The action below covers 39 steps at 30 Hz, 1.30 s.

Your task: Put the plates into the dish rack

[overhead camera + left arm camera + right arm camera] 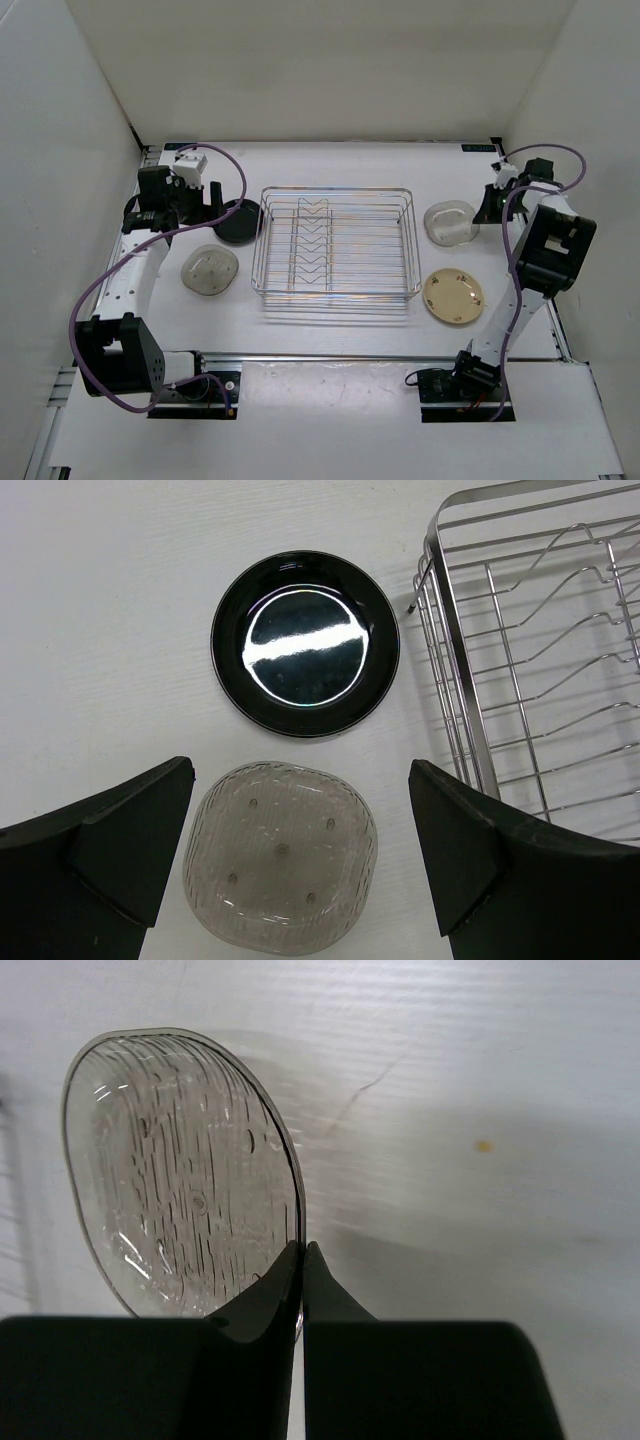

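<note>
While the ribbed glass plate [180, 1170] is pinched by the right gripper [303, 1256], the left gripper [300, 772] is held spread over the dimpled plate [280, 865]

No text, brand, number or sign can be read in any of the three views. At the far right edge of the counter [340, 335] sits a small dark strip [477, 148] that may be a label, but it is too small to make out any letters. The cream-yellow plate [453, 296] carries only a few small dark marks, which look like a scattered pattern and not like writing.
</note>
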### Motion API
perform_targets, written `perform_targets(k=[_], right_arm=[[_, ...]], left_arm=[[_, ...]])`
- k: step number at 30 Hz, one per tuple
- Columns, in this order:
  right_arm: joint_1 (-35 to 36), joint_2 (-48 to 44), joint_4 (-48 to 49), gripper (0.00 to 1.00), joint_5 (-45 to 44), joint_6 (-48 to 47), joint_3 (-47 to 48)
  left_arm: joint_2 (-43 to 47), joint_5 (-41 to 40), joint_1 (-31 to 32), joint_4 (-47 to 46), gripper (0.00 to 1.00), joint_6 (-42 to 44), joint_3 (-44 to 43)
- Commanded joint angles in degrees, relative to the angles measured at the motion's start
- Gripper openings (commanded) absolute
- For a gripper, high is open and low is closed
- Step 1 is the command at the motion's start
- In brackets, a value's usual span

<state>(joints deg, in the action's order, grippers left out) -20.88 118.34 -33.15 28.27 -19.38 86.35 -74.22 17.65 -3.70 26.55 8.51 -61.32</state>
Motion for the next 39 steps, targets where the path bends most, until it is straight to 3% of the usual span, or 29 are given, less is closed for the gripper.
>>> perform_targets(k=[1, 7, 17, 22, 28, 39], right_arm=[[1.98, -8.55, 6.33, 0.00, -11.64, 0.75, 2.07], [10.33, -18.21, 14.68, 0.00, -33.76, -6.54, -0.12], [25.09, -26.59, 30.85, 0.00, -56.21, -18.93, 0.22], [32.98, -29.30, 33.93, 0.00, -57.54, -26.12, -0.03], [46.27, -31.86, 52.03, 0.00, -60.35, -42.74, -8.73], [58.76, -30.63, 44.85, 0.00, -55.62, -45.14, -7.42]], left_arm=[[2.67, 2.47, -0.43, -0.62, 1.00, -0.34, 0.50], [2.67, 3.00, -0.43, -0.62, 1.00, -0.34, 0.50], [3.20, 4.05, -0.43, -0.62, 1.00, -0.34, 0.50], [3.73, 4.58, -0.95, -0.62, 1.00, -0.34, 0.50], [3.73, 5.20, -0.95, -0.62, 1.00, -0.87, 0.50], [3.20, 5.20, -0.95, -0.62, 1.00, -0.87, 0.50]])
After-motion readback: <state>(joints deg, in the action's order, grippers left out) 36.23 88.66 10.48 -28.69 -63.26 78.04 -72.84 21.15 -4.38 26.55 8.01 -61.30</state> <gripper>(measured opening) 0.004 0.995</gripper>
